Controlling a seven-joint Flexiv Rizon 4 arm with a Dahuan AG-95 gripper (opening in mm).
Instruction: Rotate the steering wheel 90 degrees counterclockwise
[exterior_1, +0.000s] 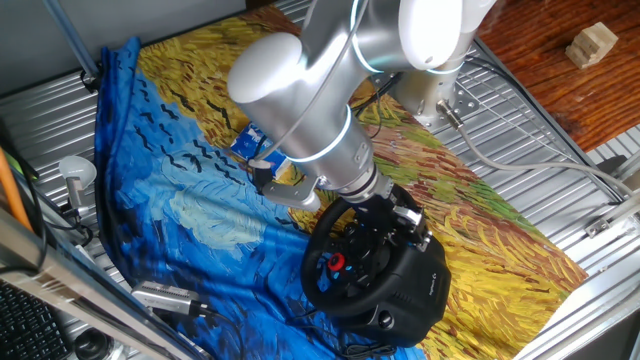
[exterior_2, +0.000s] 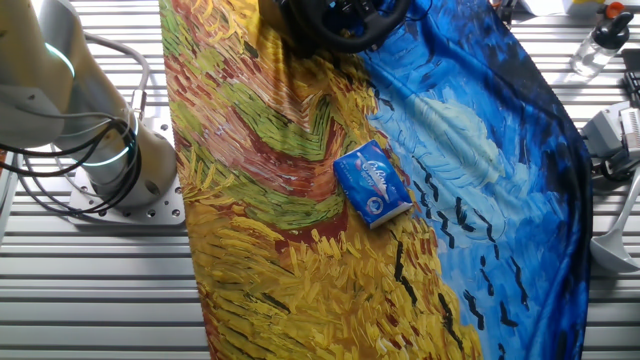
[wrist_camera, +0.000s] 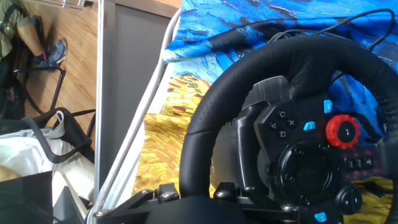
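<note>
The black steering wheel (exterior_1: 345, 262) stands on its bulky base at the near right of the painted cloth, its hub showing a red round button and blue-lit buttons. My gripper (exterior_1: 398, 214) sits at the top of the rim. In the hand view the thick rim (wrist_camera: 205, 118) runs down between my two fingers, and the gripper (wrist_camera: 198, 191) is shut on it. The hub's red button (wrist_camera: 342, 130) lies to the right. In the other fixed view only the wheel's lower edge (exterior_2: 345, 25) shows at the top.
A small blue-and-white box (exterior_2: 372, 183) lies mid-cloth, partly behind my arm in one fixed view (exterior_1: 248, 143). The arm's base (exterior_2: 125, 175) stands on the ribbed metal table. A wooden block (exterior_1: 590, 44) sits far right. Cables and a bottle (exterior_2: 598, 45) edge the cloth.
</note>
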